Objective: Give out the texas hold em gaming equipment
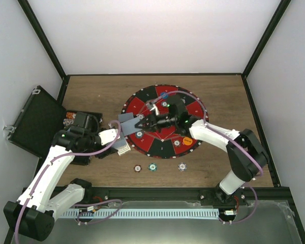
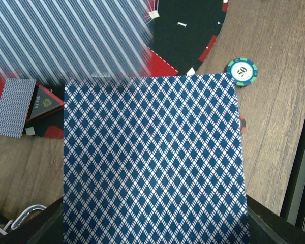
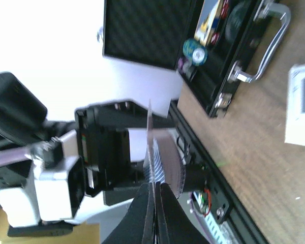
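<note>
My left gripper point(image 1: 119, 131) is shut on a deck of playing cards point(image 2: 152, 162); the blue-diamond back fills the left wrist view and hides the fingers. My right gripper point(image 3: 155, 211) is shut on the edge of one card point(image 3: 150, 147) at the top of that deck, above the left edge of the round red-and-black poker mat point(image 1: 193, 109). That card shows as a blurred striped sheet point(image 2: 66, 35) in the left wrist view. A single card point(image 2: 14, 107) lies at the mat's rim. Chips point(image 1: 177, 143), an orange disc point(image 1: 187, 140) and a blue disc point(image 1: 165, 95) sit on the mat.
Three chips point(image 1: 152, 166) lie in a row on the wood in front of the mat, among them a green 50 chip point(image 2: 241, 71). The open black case point(image 1: 35, 119) with more chips point(image 3: 195, 51) stands at the left behind my left arm.
</note>
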`<control>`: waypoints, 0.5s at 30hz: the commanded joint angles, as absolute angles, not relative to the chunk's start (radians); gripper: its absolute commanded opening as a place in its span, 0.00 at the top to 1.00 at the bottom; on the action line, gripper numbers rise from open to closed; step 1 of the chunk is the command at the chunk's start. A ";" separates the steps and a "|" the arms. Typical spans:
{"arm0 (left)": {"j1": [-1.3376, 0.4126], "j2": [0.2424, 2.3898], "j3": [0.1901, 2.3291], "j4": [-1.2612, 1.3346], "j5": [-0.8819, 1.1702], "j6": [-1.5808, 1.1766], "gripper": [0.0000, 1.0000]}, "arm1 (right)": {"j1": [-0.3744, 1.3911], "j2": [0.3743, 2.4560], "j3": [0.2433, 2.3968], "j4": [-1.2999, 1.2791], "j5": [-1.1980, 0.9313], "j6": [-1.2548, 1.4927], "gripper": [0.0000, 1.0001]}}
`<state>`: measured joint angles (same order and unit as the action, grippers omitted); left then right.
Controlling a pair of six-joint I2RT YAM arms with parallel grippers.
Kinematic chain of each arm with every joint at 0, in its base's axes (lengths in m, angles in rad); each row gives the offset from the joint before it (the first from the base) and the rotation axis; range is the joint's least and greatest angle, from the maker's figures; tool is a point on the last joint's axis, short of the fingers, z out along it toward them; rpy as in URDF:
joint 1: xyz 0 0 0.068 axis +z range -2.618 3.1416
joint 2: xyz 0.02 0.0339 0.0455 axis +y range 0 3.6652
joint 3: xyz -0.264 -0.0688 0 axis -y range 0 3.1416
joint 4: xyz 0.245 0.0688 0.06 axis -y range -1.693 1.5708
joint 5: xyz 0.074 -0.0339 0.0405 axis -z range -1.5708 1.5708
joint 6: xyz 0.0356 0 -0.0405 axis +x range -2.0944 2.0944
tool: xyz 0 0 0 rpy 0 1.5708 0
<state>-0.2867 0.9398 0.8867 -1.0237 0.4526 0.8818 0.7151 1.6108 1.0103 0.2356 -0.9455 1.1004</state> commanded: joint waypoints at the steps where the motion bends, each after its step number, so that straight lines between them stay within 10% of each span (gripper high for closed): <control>1: -0.285 0.926 0.882 -1.029 0.451 0.906 0.96 | 0.569 1.571 1.039 0.162 -1.002 1.036 0.99; 15: -0.285 0.923 0.898 -1.062 0.454 0.908 0.96 | 0.249 2.099 1.721 -0.351 -0.889 0.658 0.99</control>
